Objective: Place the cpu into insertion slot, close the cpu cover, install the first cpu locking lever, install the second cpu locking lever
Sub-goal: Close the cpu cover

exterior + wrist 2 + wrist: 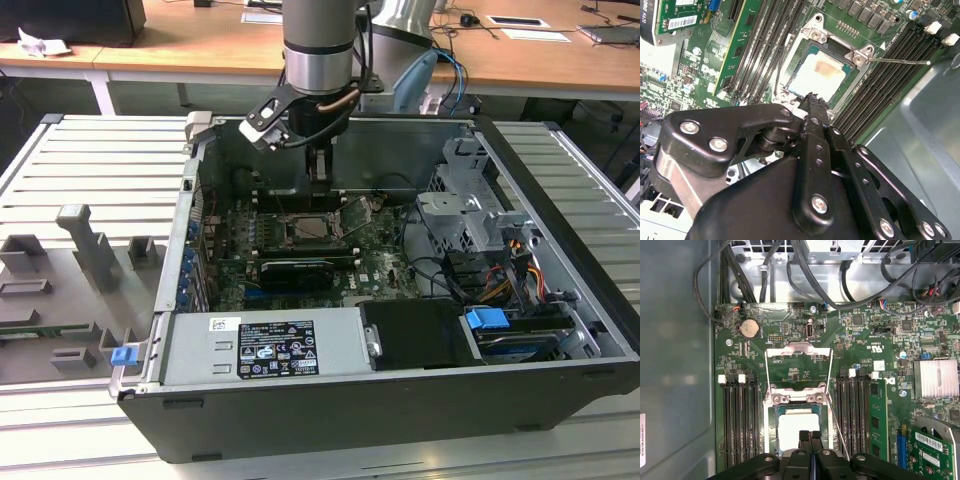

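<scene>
Exterior view: my gripper hangs over the slot, with the cover tilted up beside it. Second wrist view: the cpu lies flat in the slot. First wrist view: the cover points away from my fingers, which are pinched together and empty.
</scene>
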Robot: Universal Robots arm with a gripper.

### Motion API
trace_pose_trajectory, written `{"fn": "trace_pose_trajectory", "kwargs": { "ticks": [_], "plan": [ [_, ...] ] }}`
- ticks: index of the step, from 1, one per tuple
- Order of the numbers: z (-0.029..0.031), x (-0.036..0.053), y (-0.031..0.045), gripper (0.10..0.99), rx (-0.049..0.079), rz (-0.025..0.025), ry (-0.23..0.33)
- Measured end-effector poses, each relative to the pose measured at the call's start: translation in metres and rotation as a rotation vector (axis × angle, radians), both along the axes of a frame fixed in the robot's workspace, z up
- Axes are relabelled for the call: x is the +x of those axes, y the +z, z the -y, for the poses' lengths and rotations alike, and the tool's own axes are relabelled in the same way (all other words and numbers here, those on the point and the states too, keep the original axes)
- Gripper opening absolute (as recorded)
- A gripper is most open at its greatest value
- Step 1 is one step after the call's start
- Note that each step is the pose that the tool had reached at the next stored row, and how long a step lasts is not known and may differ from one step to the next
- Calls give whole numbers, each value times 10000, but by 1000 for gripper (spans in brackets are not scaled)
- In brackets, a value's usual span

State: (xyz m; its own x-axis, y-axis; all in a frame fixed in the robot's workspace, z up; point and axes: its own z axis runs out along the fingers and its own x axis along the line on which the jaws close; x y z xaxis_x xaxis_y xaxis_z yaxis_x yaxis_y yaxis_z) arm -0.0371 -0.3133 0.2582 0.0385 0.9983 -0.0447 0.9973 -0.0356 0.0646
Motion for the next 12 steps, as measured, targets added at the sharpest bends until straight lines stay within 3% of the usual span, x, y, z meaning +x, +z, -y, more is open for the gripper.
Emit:
{"fn": "trace_pose_trajectory", "kwargs": {
  "ticks": [12],
  "plan": [
    [0,22,0,106,0,-2,0]
  ]
}}
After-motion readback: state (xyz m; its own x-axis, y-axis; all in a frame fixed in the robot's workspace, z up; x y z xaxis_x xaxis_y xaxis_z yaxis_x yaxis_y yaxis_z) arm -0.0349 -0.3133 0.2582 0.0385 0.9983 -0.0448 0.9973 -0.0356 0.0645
